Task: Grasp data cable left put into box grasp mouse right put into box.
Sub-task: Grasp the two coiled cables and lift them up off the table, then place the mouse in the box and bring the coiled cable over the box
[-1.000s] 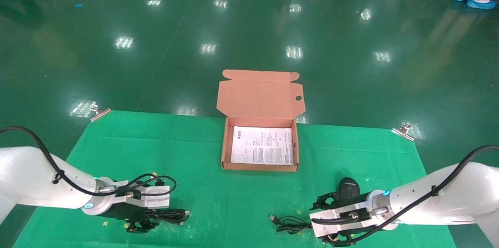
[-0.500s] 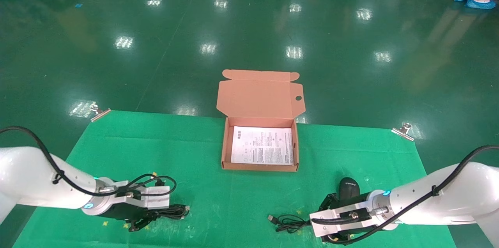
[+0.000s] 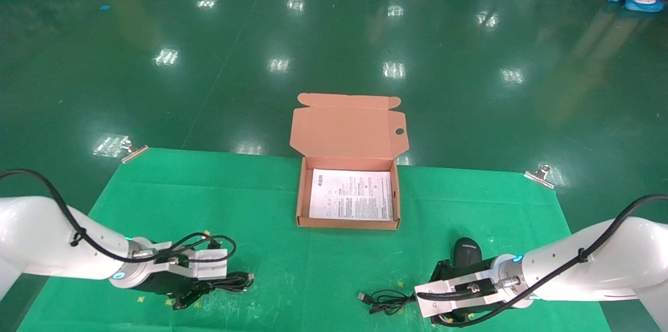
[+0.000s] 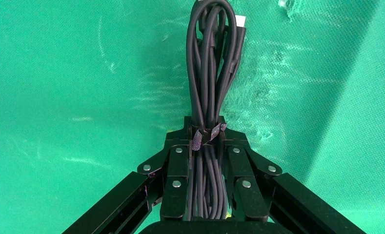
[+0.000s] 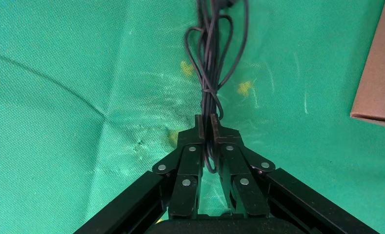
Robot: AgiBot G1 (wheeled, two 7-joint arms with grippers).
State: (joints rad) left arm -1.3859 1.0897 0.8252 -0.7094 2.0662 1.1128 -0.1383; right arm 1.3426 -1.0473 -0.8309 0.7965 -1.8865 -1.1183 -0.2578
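Note:
The data cable (image 3: 233,282), a bundled black cable, lies on the green mat at the front left. My left gripper (image 3: 198,290) is shut on it; in the left wrist view the jaws (image 4: 204,127) clamp the bundle (image 4: 211,58) near its tie. The black mouse (image 3: 466,251) sits on the mat at the front right, just behind my right gripper (image 3: 420,299). That gripper (image 5: 206,127) is shut on the mouse's thin cord (image 5: 210,73), whose loops and USB plug lie ahead of it (image 3: 386,300). The open box (image 3: 299,201) stands mid-table with a white sheet inside.
The box lid (image 3: 347,131) stands open at the back, over the table's far edge. A corner of the box (image 5: 378,73) shows in the right wrist view. Metal clips (image 3: 540,175) hold the mat's far corners. Green mat (image 3: 235,206) lies between the grippers and the box.
The right gripper's jaws were open one second ago and have closed on the mouse's cord. The left gripper's jaws have closed on the data cable, which shifted slightly.

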